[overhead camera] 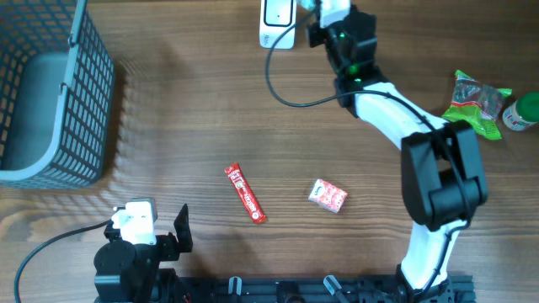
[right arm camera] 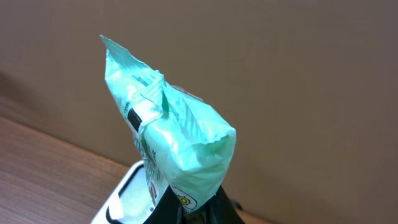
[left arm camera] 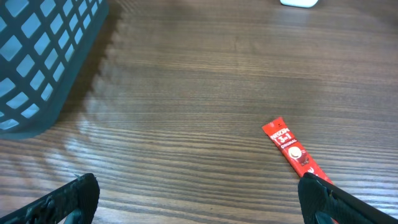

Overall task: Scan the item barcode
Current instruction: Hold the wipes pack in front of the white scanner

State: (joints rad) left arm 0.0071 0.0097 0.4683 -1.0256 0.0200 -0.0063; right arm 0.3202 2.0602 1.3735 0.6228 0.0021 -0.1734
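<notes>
Right gripper (right arm camera: pixel 194 210) clamped on mint pouch (right arm camera: pixel 177 140), pouch upright just above scanner (overhead camera: pixel 278 23). Left gripper (left arm camera: pixel 199 200) wide open, holds nothing. Watch it: grip at 1 bottom edge only, pouch may swivel or slip. Crinkled film may spoil your barcode read.

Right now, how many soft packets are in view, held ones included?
4. Long red stick sachet mid-table; small red-and-white packet to its right; crinkly green bag at the right edge; pale green plastic pouch in the right hand. Grey mesh basket interior partly hidden.
</notes>
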